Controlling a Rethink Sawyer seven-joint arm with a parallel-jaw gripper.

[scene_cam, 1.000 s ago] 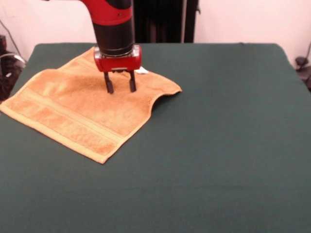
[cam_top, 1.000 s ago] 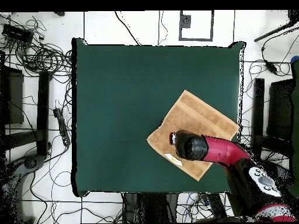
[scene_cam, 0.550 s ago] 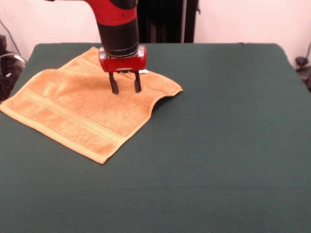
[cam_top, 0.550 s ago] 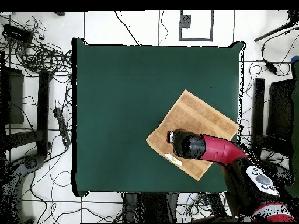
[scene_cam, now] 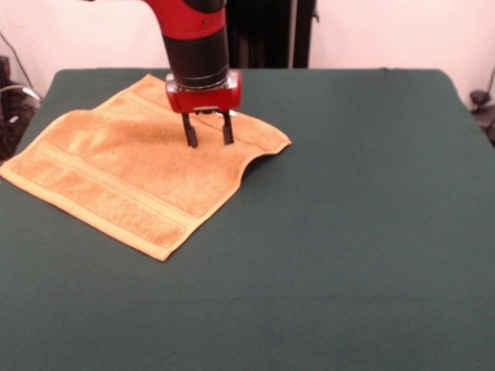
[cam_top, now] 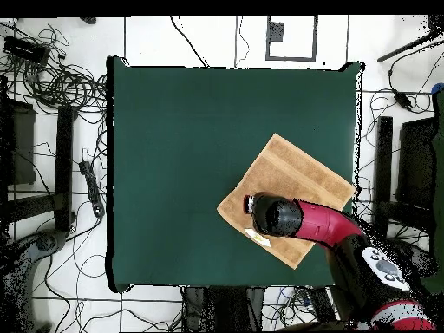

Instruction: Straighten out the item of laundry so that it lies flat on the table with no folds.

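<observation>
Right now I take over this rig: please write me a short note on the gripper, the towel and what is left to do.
Gripper: open, empty, fingertips just above or on the towel near its far right corner.
Square orange-tan terry towel: on the left far part of the dark green felt-covered table, mostly spread.
Done: most of it lies flat.
Left: the right edge near that corner curls and lifts; smooth it.

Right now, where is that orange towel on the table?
In the front view the towel lies at the far left of the green table, under the open gripper.
</observation>
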